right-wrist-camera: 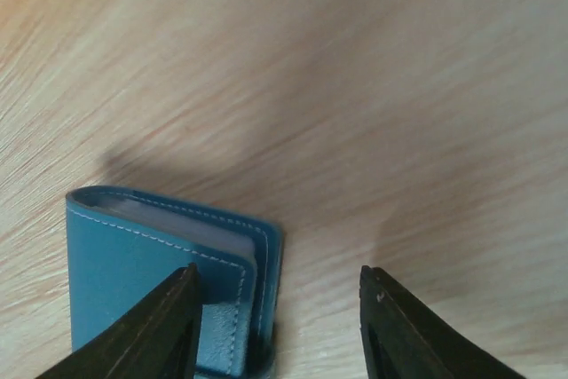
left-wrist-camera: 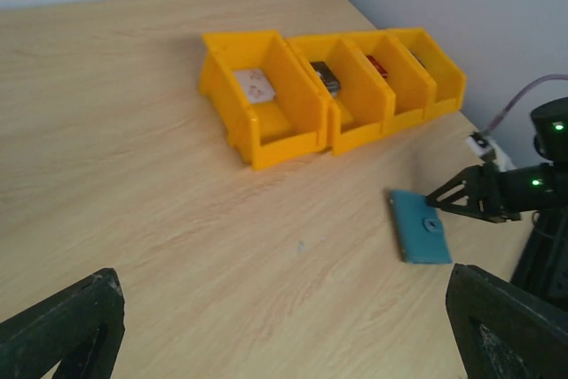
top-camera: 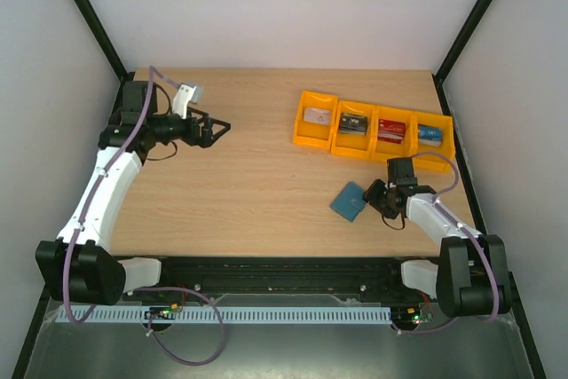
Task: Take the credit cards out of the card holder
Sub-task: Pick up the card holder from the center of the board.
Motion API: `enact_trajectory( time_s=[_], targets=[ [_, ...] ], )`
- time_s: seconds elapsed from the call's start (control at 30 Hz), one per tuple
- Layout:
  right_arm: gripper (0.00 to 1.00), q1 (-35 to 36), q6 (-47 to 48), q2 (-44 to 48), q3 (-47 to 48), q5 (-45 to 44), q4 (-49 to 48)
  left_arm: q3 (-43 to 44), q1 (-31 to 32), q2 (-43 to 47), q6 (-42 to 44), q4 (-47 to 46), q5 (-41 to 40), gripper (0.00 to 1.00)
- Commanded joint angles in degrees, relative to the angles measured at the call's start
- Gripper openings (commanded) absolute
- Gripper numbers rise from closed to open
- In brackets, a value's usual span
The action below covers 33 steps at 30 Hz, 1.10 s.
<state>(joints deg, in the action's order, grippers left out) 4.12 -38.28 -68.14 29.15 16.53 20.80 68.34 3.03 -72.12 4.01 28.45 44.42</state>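
The teal-blue card holder [top-camera: 350, 201] lies shut and flat on the table at the right. It also shows in the left wrist view [left-wrist-camera: 419, 225] and the right wrist view [right-wrist-camera: 142, 250], where a pale inner layer shows between its covers. My right gripper [top-camera: 376, 194] is open and low at the holder's right edge. One fingertip [right-wrist-camera: 164, 330] is over the holder's snap-tab corner, the other [right-wrist-camera: 408, 330] over bare wood. Credit cards lie in the orange bins: a grey-white one [top-camera: 317, 115], a black one [top-camera: 352, 123], a red one [top-camera: 391, 130] and a blue one [top-camera: 430, 135]. My left gripper [top-camera: 213, 128] is open and empty at the far left.
Several orange bins [top-camera: 306, 139] stand in a row at the back right, just beyond the holder, and also show in the left wrist view [left-wrist-camera: 284, 144]. Black frame posts and white walls close in the table's sides and back.
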Motion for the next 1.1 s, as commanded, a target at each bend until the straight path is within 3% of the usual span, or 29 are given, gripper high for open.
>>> enact_trajectory(
  time_s=[0.0,0.17,0.33,0.73,0.83,1.0,1.07],
  targets=[
    [0.43,0.4,-3.8,0.6,-3.3,6.5,-5.1,-1.4,1.1,-0.3,-2.7,2.0,2.7,0.99],
    [0.34,0.8,-6.1,-1.6,-5.3,15.1,-10.3,-5.2,1.1,1.2,-3.1,0.4,2.7,0.99],
    [0.37,1.9,-9.2,-2.4,-7.2,20.5,-15.8,-7.5,1.1,2.4,-3.8,-1.1,3.8,0.99],
    [0.38,4.8,-3.2,-4.5,-4.0,19.5,-11.3,-9.0,1.2,2.3,-3.8,-2.1,4.5,0.99],
    [0.32,4.8,-4.4,-6.6,-5.1,20.9,-15.3,-9.2,1.4,2.2,-3.6,-2.2,4.6,0.98],
    [0.02,4.9,-3.0,-8.1,-4.0,23.2,-16.6,-10.3,2.4,2.3,-3.0,-2.3,5.3,0.96],
    [0.02,5.1,-3.3,-7.4,-4.2,26.7,-18.4,-11.1,3.0,2.3,-2.9,-2.6,6.0,0.95]
  ],
)
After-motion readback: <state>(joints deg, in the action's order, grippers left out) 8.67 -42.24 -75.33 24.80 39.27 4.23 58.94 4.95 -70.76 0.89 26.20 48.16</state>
